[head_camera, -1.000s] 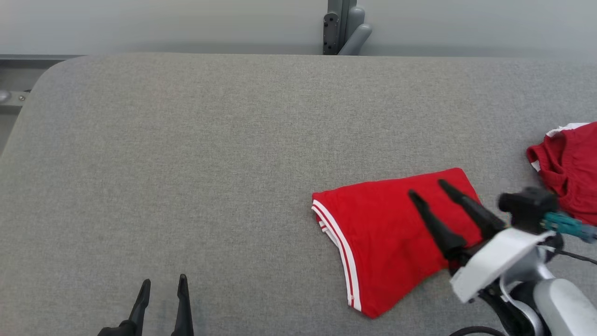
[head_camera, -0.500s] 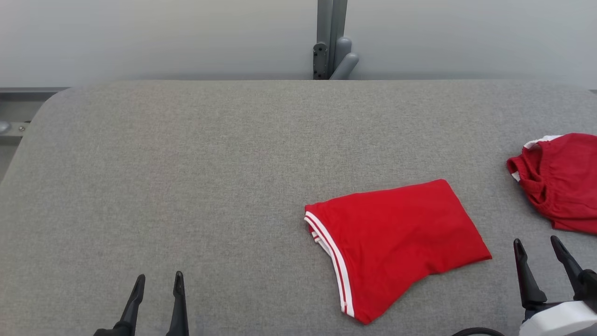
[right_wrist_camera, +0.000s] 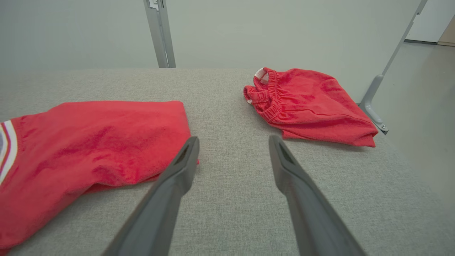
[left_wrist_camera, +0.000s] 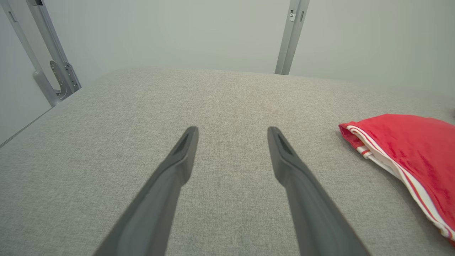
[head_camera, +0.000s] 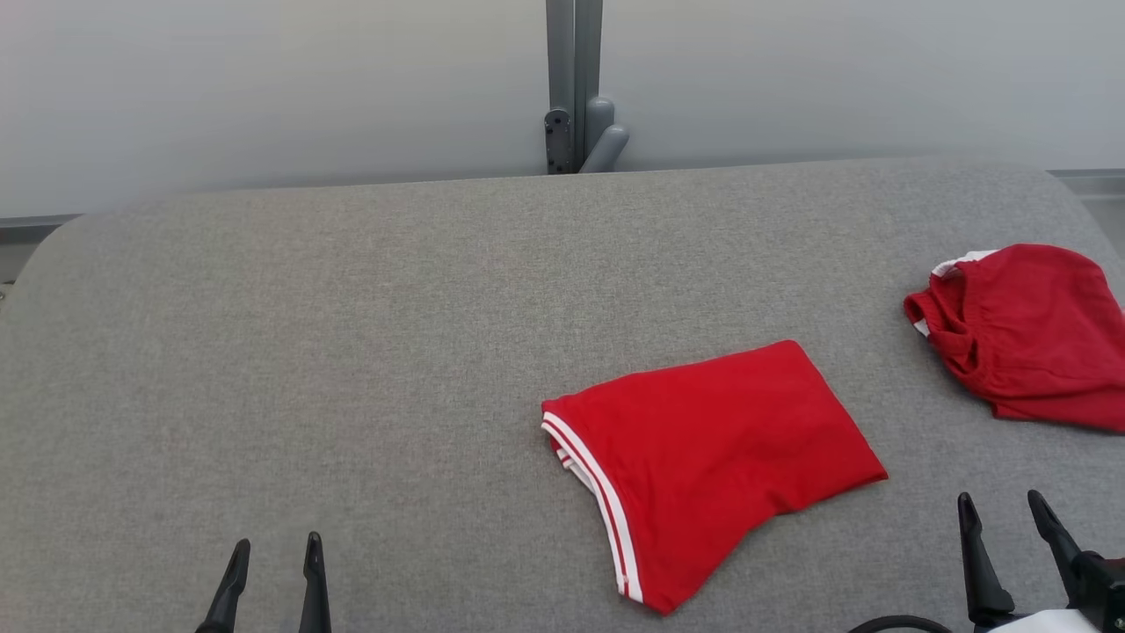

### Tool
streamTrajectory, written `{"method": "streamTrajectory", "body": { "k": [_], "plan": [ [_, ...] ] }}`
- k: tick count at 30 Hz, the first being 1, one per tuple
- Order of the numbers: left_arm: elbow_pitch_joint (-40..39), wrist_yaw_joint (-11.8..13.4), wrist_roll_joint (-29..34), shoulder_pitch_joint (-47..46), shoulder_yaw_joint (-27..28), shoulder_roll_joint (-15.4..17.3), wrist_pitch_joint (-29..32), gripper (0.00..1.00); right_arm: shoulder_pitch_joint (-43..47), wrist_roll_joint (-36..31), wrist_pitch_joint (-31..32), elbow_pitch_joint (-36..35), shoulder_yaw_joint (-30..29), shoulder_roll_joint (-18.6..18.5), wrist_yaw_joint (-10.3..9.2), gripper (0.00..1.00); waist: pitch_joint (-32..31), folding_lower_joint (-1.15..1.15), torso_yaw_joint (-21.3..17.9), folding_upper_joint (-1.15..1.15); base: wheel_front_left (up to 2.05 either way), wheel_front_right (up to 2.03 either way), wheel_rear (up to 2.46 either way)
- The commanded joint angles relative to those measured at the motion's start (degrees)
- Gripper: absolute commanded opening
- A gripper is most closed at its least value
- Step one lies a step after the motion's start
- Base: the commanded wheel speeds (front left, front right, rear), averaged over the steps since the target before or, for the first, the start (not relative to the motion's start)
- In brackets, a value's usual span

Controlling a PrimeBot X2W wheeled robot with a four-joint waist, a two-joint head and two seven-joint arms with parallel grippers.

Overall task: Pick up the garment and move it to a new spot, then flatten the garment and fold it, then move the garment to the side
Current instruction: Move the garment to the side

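Fingers of the right gripper, parted and empty, have withdrawn off the folded garment to the near edge of the table; left gripper likewise parted, empty. Garment lies right of centre; folding appears complete.
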Motion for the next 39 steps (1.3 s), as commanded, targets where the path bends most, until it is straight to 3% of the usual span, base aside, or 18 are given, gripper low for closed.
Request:
{"method": "streamTrajectory", "body": {
  "k": [1, 31, 34, 39],
  "plan": [
    [0.1, -0.3, 0.1, 1.0, 0.2, 0.1, -0.1, 1.0, 0.4, -0.1, -0.3, -0.1, 0.0, -0.1, -0.06, 1.0, -0.2, 0.0, -0.4, 0.0, 0.0, 0.0, 0.0],
    [1.3, -1.1, 0.9, 2.1, -0.7, 0.1, -0.1, 1.0, -4.5, 1.8, -0.3, -0.5, 2.8, -2.6, -0.06, 1.0, -1.6, 0.0, 1.5, 0.0, 0.0, 0.0, 0.0],
    [0.9, -1.2, 0.9, 2.4, -0.7, 0.1, -0.1, 1.0, -5.8, 4.9, -0.3, 0.5, 2.4, -2.6, -0.06, 1.0, -1.6, 0.0, 1.8, 0.0, 0.0, 0.0, 0.0],
    [1.0, -1.5, 1.4, 1.2, -1.7, 0.1, -0.1, 1.0, -11.9, 11.9, 1.8, 5.6, 6.4, -7.3, -0.06, 1.0, -0.2, 0.0, 2.6, 0.0, 0.0, 0.0, 0.0]
  ]
}}
